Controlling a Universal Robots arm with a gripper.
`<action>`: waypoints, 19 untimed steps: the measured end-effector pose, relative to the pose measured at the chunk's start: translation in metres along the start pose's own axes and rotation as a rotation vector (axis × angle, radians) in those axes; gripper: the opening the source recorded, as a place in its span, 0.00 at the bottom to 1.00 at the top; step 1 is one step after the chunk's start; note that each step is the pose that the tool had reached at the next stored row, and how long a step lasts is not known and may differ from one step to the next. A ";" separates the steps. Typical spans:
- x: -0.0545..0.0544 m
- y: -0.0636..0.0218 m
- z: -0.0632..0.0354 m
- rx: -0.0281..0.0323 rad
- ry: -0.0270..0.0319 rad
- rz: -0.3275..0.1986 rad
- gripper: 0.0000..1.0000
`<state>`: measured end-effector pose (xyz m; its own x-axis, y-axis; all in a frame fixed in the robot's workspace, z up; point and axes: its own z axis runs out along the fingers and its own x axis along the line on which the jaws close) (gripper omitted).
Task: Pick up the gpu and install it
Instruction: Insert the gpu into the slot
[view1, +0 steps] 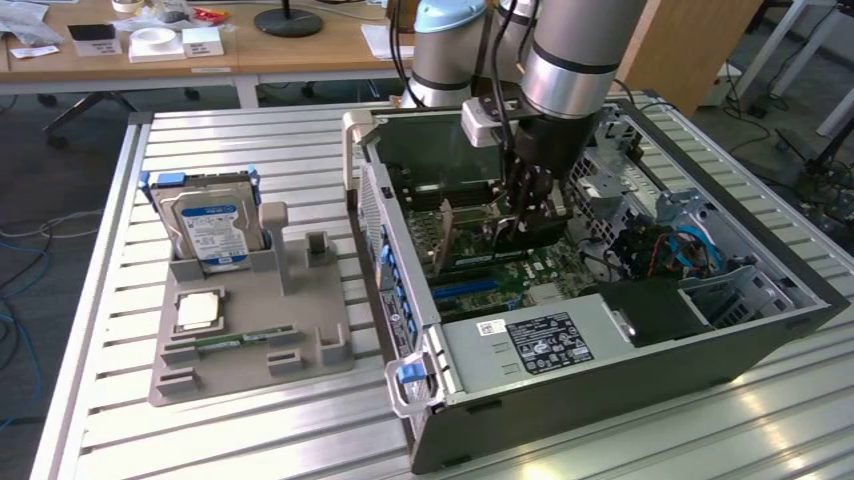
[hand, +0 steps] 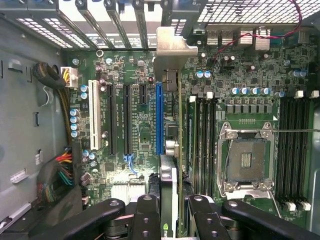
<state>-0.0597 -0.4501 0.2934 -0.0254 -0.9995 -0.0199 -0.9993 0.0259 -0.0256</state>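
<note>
The gpu (hand: 172, 165) is a thin dark card seen edge-on, with its silvery bracket (hand: 170, 47) at the far end toward the case's rear slot openings. My gripper (hand: 172, 220) is shut on the card, one black finger (hand: 147, 215) on each side. The card hangs just above the motherboard, right beside the long blue slot (hand: 159, 117) and parallel to it. In the exterior view, the gripper (view1: 525, 232) reaches down into the open computer case (view1: 747, 330) with the gpu (view1: 467, 225) held upright over the board.
Memory slots (hand: 202, 135) and the empty CPU socket (hand: 246, 160) lie beside the card. Cable bundles (hand: 55, 175) crowd one case wall. Outside the case, a grey fixture (view1: 247, 320) holds a blue-labelled hard drive (view1: 207, 225), a chip (view1: 198, 312) and a memory stick (view1: 240, 340).
</note>
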 end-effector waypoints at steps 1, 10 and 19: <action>0.000 0.0000 0.0000 -0.0001 0.0001 0.000 0.27; 0.001 0.0001 0.0067 0.0000 0.0002 0.000 0.27; 0.001 0.0007 0.0096 -0.0001 0.0002 0.000 0.27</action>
<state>-0.0602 -0.4506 0.2837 -0.0252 -0.9995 -0.0197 -0.9993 0.0257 -0.0256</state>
